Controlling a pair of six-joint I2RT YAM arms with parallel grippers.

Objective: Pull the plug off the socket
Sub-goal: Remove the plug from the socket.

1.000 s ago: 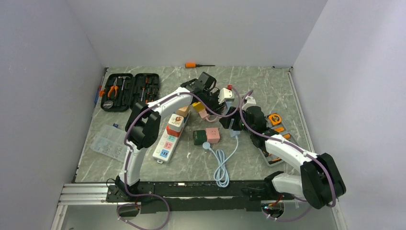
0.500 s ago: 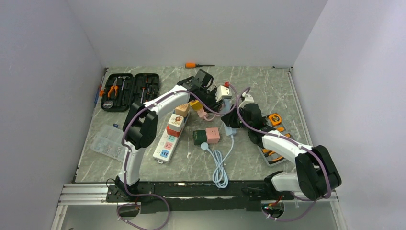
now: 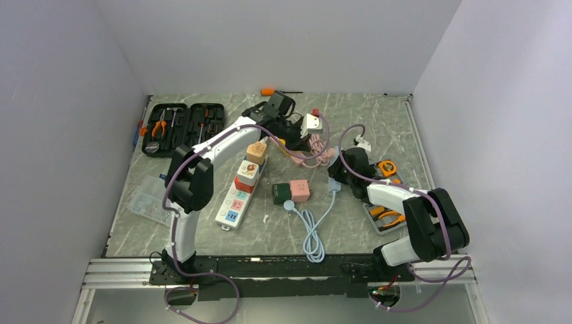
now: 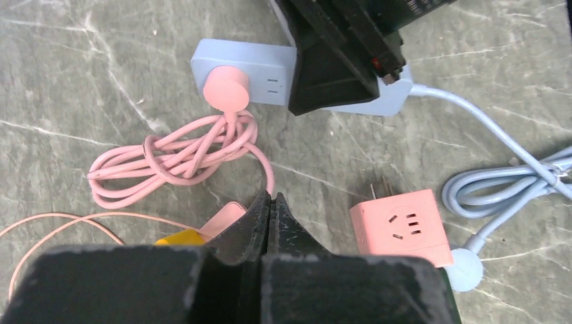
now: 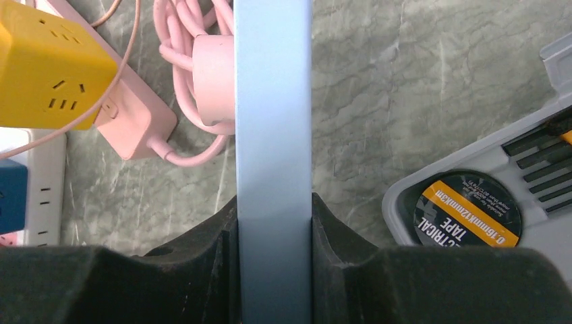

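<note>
A round pink plug (image 4: 226, 91) sits in the face of a light blue socket strip (image 4: 263, 61), and its pink cord (image 4: 175, 155) lies coiled on the table below it. My right gripper (image 5: 273, 209) is shut on the blue socket strip (image 5: 273, 101), one finger on each long side, with the pink plug (image 5: 214, 77) sticking out to its left. My left gripper (image 4: 270, 199) hovers a short way back from the plug, jaws pressed together with nothing between them. In the top view the left gripper (image 3: 297, 129) is left of the cord and the right gripper (image 3: 335, 170) right of it.
A pink cube socket (image 4: 401, 226), a yellow cube (image 5: 50, 67) and a flat pink strip (image 5: 128, 115) lie close by. The blue cable (image 3: 311, 233) runs toward the near edge. A white strip with cubes (image 3: 239, 189), a black tool case (image 3: 182, 128) and a grey case with tape (image 5: 469, 209) flank the area.
My left gripper has risen a little and its jaws have closed together, empty. The right gripper has closed on the blue socket strip, and its arm has folded in.
</note>
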